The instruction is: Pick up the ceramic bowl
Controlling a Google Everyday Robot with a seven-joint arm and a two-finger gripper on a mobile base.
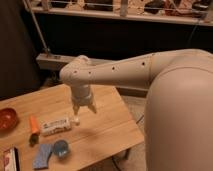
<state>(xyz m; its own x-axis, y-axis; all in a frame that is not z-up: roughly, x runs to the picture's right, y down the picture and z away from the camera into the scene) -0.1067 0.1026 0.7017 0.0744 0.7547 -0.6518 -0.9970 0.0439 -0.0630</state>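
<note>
The ceramic bowl (7,119) is a shallow, glossy reddish-brown bowl at the far left edge of the wooden table (105,132), partly cut off by the frame. My gripper (84,113) hangs from the white arm over the middle of the table, fingers pointing down, well to the right of the bowl. It is open and holds nothing. An orange carrot-like item (34,125) lies between the bowl and the gripper.
A white packet (55,125) lies just left of the gripper. A small round blue object (61,148) and a blue cloth (42,156) lie near the front edge. A flat box (9,160) is at the front left corner. A dark wall and shelf stand behind.
</note>
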